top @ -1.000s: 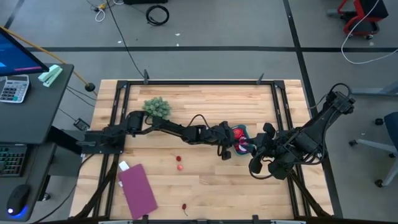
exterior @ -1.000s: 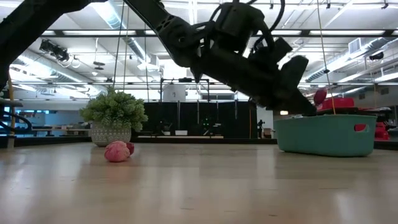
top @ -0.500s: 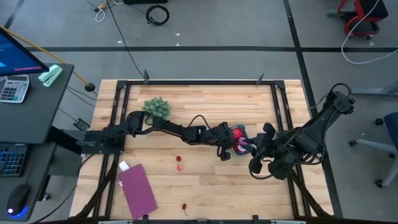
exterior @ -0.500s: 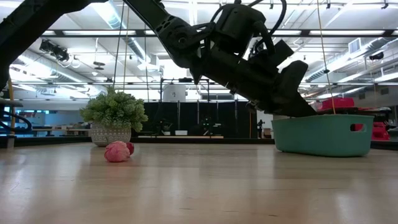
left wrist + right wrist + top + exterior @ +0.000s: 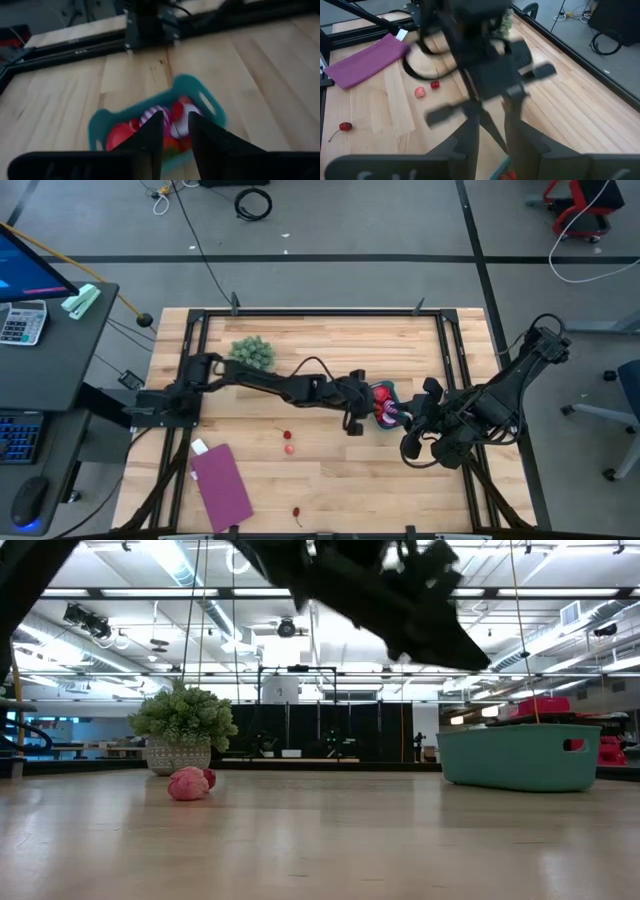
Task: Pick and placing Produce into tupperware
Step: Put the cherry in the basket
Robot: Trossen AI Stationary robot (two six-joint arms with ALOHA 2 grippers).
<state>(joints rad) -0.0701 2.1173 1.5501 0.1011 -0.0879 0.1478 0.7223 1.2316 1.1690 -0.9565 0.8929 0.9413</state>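
Here teal tupperware holds red, pink produce; left gripper parted, empty.

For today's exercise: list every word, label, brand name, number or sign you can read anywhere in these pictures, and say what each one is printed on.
None can be read.
Calculator beside the table: its keys show, but the markings are too small to read.
Blue monitor screen: no legible text.
Teal tub, purple sheet, toy produce: no print visible.
Signs in the room behind the table: too small to read.
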